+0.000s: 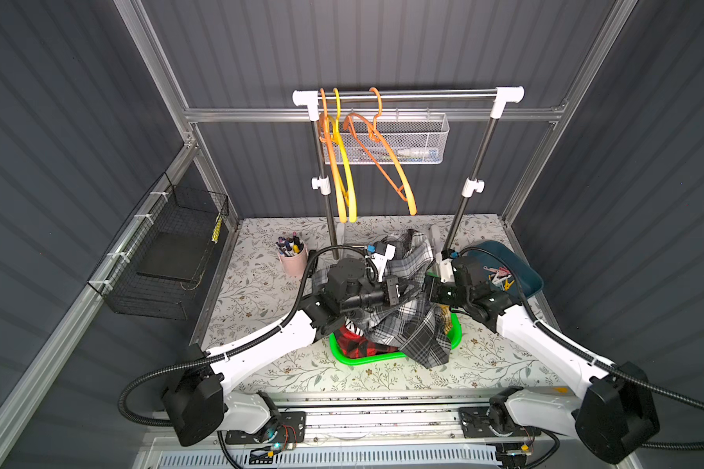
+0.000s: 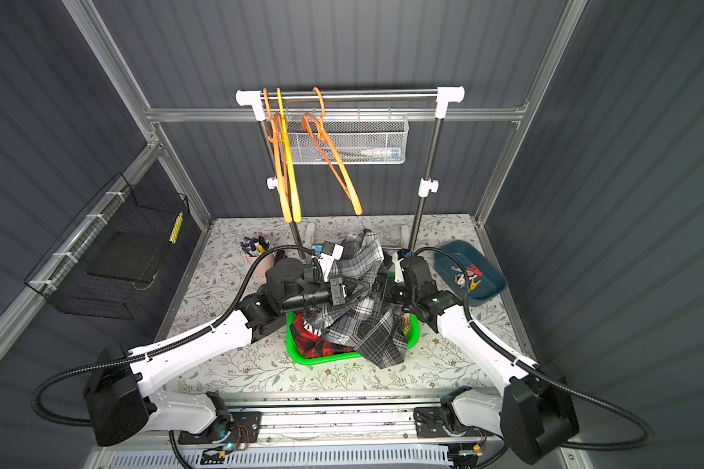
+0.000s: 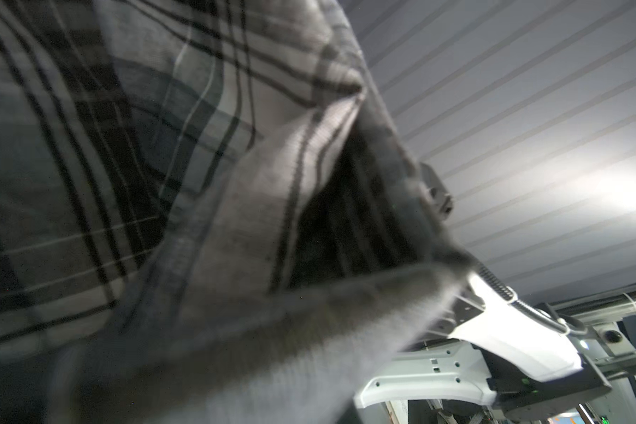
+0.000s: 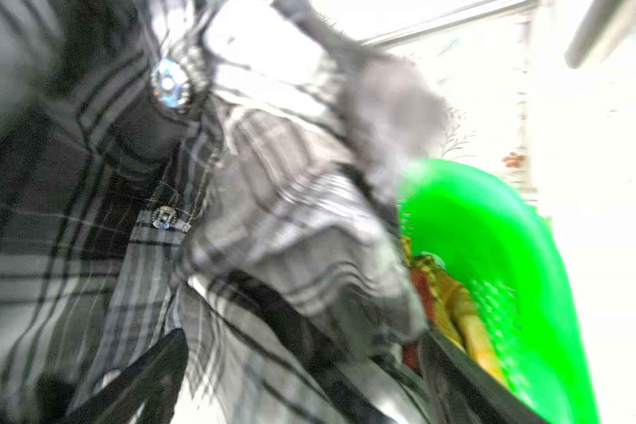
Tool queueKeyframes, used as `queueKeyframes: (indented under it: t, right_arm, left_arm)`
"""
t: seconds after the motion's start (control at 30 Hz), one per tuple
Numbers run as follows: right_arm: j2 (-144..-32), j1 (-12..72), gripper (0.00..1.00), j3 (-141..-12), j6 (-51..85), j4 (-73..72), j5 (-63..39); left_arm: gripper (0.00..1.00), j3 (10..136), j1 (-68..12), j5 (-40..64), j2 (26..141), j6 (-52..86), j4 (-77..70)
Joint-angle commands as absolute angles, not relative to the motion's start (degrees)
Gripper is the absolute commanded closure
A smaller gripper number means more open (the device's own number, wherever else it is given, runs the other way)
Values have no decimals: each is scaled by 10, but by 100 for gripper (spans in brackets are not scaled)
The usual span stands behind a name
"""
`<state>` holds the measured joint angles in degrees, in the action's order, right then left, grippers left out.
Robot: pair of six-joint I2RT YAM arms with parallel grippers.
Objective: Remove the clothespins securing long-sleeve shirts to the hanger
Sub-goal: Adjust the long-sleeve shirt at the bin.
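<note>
Step in hand: judged late; all three hangers (image 1: 383, 154) hang bare on the rail (image 1: 407, 95), and the grey plaid shirt (image 1: 407, 320) is being lowered into the green basket (image 1: 383, 359).
Green basket: near the bench's front edge, midway along it; holds the red-and-black shirt (image 1: 354, 345), with a strip of the yellow plaid shirt (image 4: 452, 293) against its wall.
Left gripper: not directly seen, buried in grey plaid; pressed together, apparently pinching that cloth.
Right gripper (image 4: 309, 374): fingers spread wide, grey plaid lying between and over them, nothing pinched.
Clothespins (image 1: 498, 278): heaped in the teal tray (image 1: 533, 280) at the bench's right edge.
Next move: likely let the cloth go and lift clear without snagging it.
Open room: bare bench at front left and front right corners; pen cup (image 1: 292, 260) towards the back left; rail uprights behind.
</note>
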<state>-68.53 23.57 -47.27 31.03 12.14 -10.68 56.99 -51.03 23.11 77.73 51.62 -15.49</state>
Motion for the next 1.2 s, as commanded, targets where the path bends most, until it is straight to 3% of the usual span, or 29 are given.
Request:
queueKeyframes:
  t: [0.0, 0.2, 0.47, 0.9, 1.17]
  right_arm:
    - [-645, 216, 1, -471, 293, 165, -95]
    - [-575, 206, 1, -507, 266, 210, -88]
    - [-603, 240, 2, -549, 252, 211, -71]
    - [-800, 299, 2, -596, 245, 176, -24]
    - [-914, 311, 3, -560, 266, 150, -4]
  left_arm:
    - [100, 537, -510, 218, 775, 501, -146]
    - [100, 500, -509, 243, 834, 515, -200]
    - [100, 472, -510, 296, 943, 571, -316]
    - [100, 447, -510, 316, 993, 605, -382]
    - [100, 471, -508, 318, 968, 559, -315]
